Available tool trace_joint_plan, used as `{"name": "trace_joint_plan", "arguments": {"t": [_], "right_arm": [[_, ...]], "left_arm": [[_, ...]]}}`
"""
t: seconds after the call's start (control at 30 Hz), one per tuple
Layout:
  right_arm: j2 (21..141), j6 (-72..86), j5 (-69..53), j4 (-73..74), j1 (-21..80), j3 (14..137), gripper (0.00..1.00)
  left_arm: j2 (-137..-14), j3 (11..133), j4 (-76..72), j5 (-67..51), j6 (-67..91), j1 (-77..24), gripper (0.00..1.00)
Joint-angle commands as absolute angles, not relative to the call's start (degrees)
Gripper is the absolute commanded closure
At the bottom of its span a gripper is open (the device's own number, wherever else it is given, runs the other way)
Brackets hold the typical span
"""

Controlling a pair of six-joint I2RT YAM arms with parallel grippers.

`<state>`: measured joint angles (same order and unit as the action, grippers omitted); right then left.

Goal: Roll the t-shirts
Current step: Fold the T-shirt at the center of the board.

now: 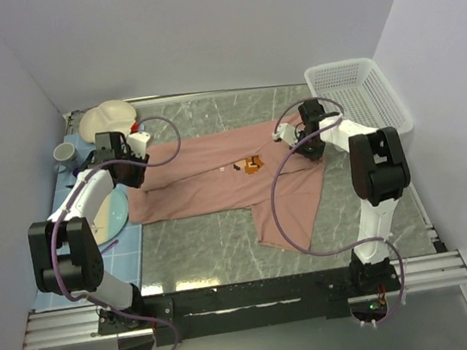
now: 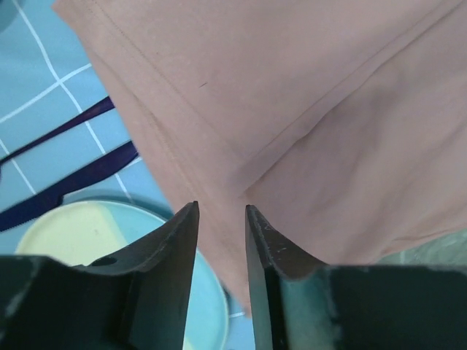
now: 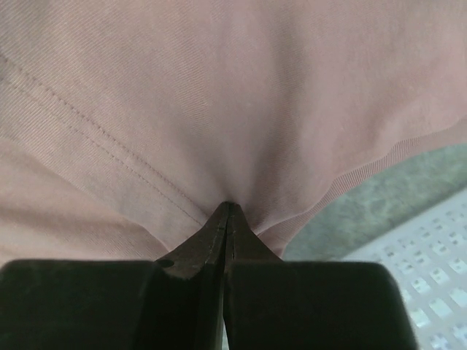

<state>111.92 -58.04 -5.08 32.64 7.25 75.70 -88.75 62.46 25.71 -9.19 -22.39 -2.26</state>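
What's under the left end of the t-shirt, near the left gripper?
The t-shirt lies over a blue tiled mat and the edge of a yellow-and-teal plate. How far either runs beneath the cloth is hidden.

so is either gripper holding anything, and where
The right gripper pinches the t-shirt just inside its ribbed edge; the left gripper stands open over a hem, holding nothing.

Seeing soft matt knit cloth on the t-shirt [image 1: 208,183]; reading the table [image 1: 207,113] as smooth grey stone-look, slightly glossy; taking the basket [image 1: 366,95] as white perforated plastic, the plate [image 2: 73,237] as smooth glazed ceramic.
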Motion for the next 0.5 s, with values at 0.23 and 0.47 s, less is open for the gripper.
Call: {"name": "trace_joint_plan", "arguments": {"t": [0.23,0.47], "right_arm": [[90.48,-62.98,-23.14,40.96,3.43,69.84,0.58],[59.97,-89.17,-33.38,39.54,1.49,42.48,0.47]], "left_arm": [[-78.51,59.69,32.68,-12.56,-40.42,-3.25,0.53],[-71.28,52.56,29.8,-10.37,-37.99,-3.16,0.51]]}}
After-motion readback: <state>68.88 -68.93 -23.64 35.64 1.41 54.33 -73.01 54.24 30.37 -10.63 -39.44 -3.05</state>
